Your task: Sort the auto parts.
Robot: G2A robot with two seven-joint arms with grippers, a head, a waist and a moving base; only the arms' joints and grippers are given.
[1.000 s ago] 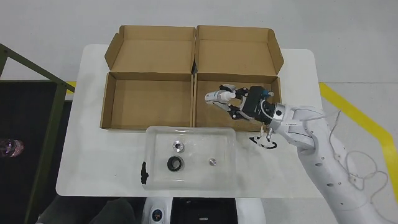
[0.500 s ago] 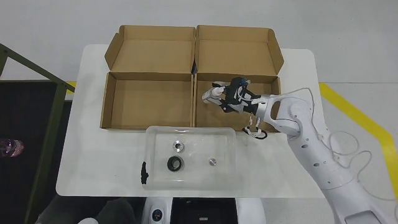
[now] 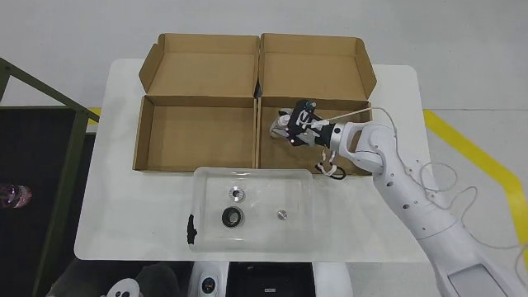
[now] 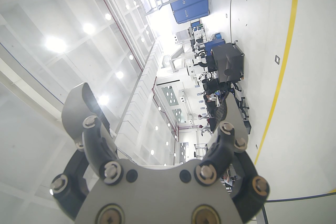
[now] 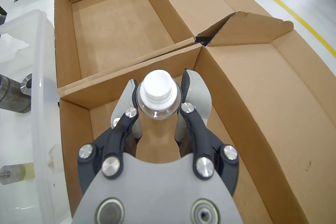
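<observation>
The right gripper (image 5: 160,84) was closed on a small clear round part with a white stepped cap (image 5: 158,89), over the right brown cardboard box (image 5: 262,93). The part was held with the cap facing the wrist camera. The left gripper (image 4: 155,107) stood open and empty.
</observation>
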